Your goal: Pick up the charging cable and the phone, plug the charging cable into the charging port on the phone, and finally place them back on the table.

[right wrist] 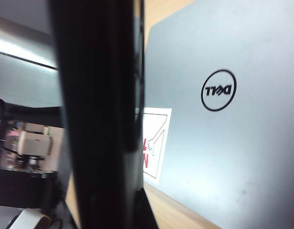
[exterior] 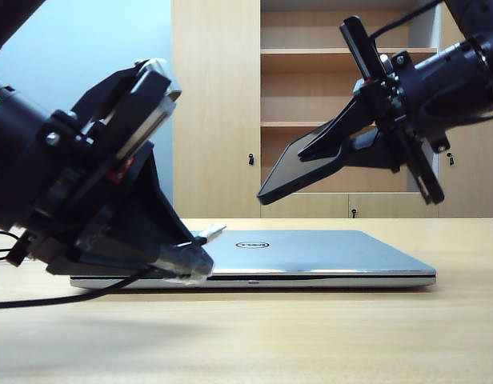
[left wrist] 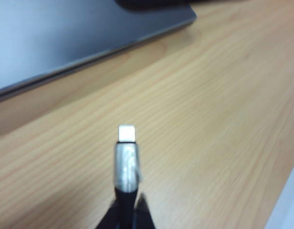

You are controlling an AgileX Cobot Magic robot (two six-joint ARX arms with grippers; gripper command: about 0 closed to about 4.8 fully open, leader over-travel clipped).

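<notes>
Cable plug [left wrist: 126, 160] sits pinched in your left fingers [left wrist: 137, 210], low over the bench [left wrist: 209, 119] beside the closed laptop [exterior: 310, 252]. Your right fingers [exterior: 354, 140] are clamped on the phone [exterior: 298, 172], holding it tilted in the air above the laptop.

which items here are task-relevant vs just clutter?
In use: charging cable in the shut left gripper, low at the left; phone in the shut right gripper, raised at the right; table.
Clutter: Dell laptop, cabinet.
</notes>
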